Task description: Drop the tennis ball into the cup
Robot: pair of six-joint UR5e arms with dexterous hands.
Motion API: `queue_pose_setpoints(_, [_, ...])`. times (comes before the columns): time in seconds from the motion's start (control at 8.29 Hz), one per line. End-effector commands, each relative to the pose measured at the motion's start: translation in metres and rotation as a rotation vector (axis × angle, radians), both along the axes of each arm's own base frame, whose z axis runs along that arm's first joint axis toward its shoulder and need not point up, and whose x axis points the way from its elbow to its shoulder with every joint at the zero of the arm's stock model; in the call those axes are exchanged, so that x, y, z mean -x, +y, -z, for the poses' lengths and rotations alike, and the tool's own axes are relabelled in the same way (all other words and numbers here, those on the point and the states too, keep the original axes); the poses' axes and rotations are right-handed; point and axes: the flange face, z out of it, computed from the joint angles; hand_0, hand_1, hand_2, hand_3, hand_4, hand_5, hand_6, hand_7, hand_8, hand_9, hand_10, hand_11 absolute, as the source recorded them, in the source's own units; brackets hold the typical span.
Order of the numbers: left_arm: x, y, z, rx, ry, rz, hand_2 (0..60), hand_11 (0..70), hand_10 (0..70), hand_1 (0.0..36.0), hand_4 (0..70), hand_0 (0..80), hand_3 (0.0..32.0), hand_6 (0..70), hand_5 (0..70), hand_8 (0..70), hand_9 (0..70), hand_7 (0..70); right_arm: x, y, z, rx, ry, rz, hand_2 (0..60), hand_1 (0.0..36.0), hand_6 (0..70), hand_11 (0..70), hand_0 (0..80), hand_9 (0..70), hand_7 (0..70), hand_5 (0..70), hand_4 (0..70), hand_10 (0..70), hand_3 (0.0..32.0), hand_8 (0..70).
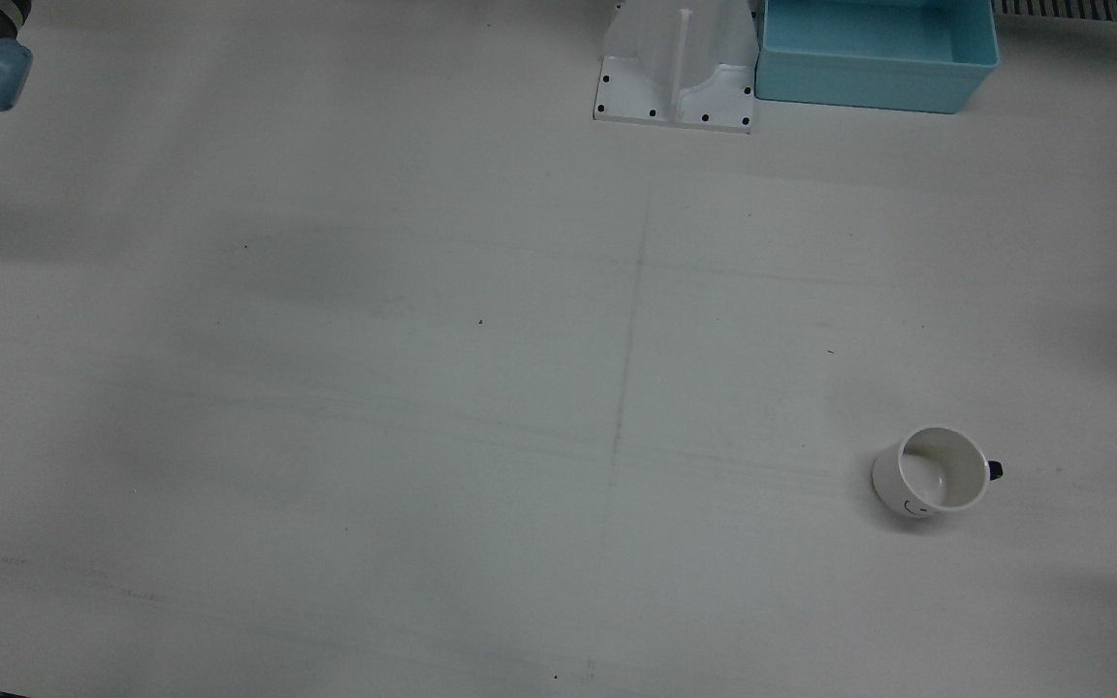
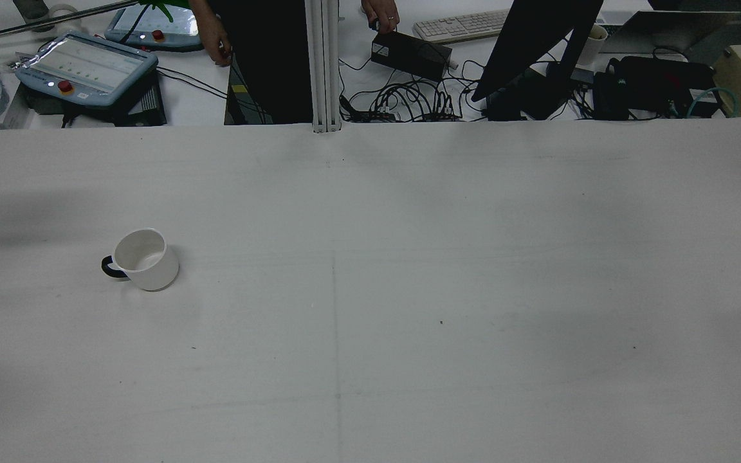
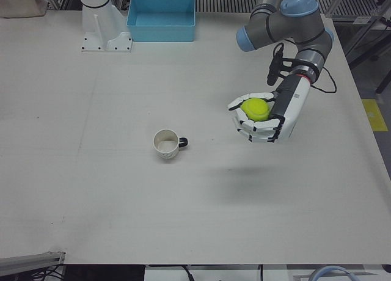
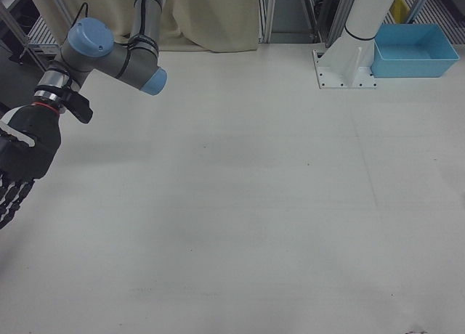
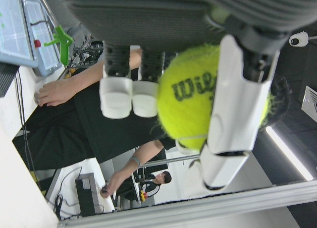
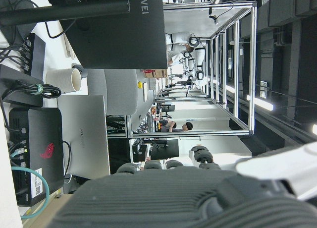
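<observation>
White table (image 1: 326,388) fills my front view, with the cup (image 1: 932,472) upright near its right edge and a blue bin (image 1: 874,53) at the far edge. From the rear, the cup (image 2: 143,258) stands alone on the left half. My left-front view shows my left hand (image 3: 264,117) raised above the table, fingers curled around the ball (image 3: 256,108), well right of the cup. My right-front view shows my right hand (image 4: 18,163) off to the left, fingers hanging spread, holding nothing. My left hand view shows fingers (image 5: 233,114) pressed on the ball (image 5: 198,101).
</observation>
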Motion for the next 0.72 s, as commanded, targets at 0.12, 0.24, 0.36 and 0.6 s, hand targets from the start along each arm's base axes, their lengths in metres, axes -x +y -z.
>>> queue_pose_setpoints(0.12, [-0.055,0.050,0.071,-0.048,-0.090,-0.171,60.0,70.0,70.0,36.0,70.0,68.3,0.0,70.0,43.8,70.0,70.0,70.0,0.001,0.000,0.000,-0.001,0.000,0.001,0.0,0.0,0.0,0.0,0.0,0.0,0.0,0.0,0.0,0.0,0.0,0.0])
queue_pose_setpoints(0.24, [-0.083,0.051,0.077,-0.040,-0.101,-0.220,60.0,70.0,70.0,36.0,70.0,68.3,0.0,70.0,43.8,70.0,70.0,70.0,0.000,0.000,0.000,-0.001,0.000,0.000,0.0,0.0,0.0,0.0,0.0,0.0,0.0,0.0,0.0,0.0,0.0,0.0])
queue_pose_setpoints(0.36, [-0.097,0.053,0.073,-0.048,-0.136,-0.228,60.0,70.0,70.0,36.0,70.0,69.8,0.0,70.0,43.9,70.0,70.0,70.0,0.000,0.000,0.000,0.001,0.000,0.000,0.0,0.0,0.0,0.0,0.0,0.0,0.0,0.0,0.0,0.0,0.0,0.0])
queue_pose_setpoints(0.6, [-0.120,0.048,0.059,-0.018,-0.122,-0.185,60.0,70.0,70.0,36.0,70.0,76.8,0.0,70.0,44.1,70.0,70.0,70.0,0.000,0.000,0.000,0.001,0.000,0.000,0.0,0.0,0.0,0.0,0.0,0.0,0.0,0.0,0.0,0.0,0.0,0.0])
